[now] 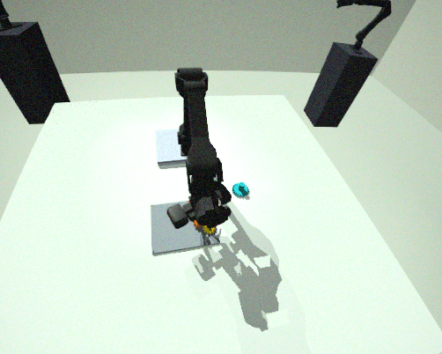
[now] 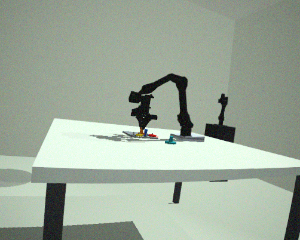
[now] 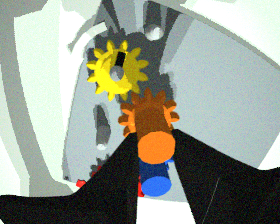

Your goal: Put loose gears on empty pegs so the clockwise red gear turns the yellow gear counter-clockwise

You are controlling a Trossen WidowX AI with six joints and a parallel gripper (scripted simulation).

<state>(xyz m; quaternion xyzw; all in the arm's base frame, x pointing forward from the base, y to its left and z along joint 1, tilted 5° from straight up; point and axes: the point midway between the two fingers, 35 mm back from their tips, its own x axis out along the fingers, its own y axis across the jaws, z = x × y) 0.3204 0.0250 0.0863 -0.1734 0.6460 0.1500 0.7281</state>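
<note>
My gripper (image 2: 142,128) (image 3: 154,137) is shut on the upright handle of the orange gear (image 2: 141,131) (image 3: 156,148), low over the grey board (image 1: 167,232) (image 3: 215,90). The orange teeth are close beside the yellow gear (image 1: 209,231) (image 3: 107,82), which has a black stripe; whether orange sits flat is unclear. The blue gear (image 2: 146,132) (image 3: 156,186) stands behind orange, partly hidden by it and the fingers. The red gear (image 2: 152,135) (image 3: 81,184) is mostly hidden in the wrist view. Bare pegs show at the top (image 3: 154,32) and left of orange (image 3: 102,135). The teal gear (image 1: 239,189) (image 2: 170,142) stands on the table.
The arm's base plate (image 1: 167,149) (image 2: 196,138) is behind the board. The white arrow (image 3: 86,36) curves beside the yellow gear. The arm covers part of the board in the top view. Two other arms stand on dark pedestals (image 1: 25,72) (image 1: 339,85) beyond the table.
</note>
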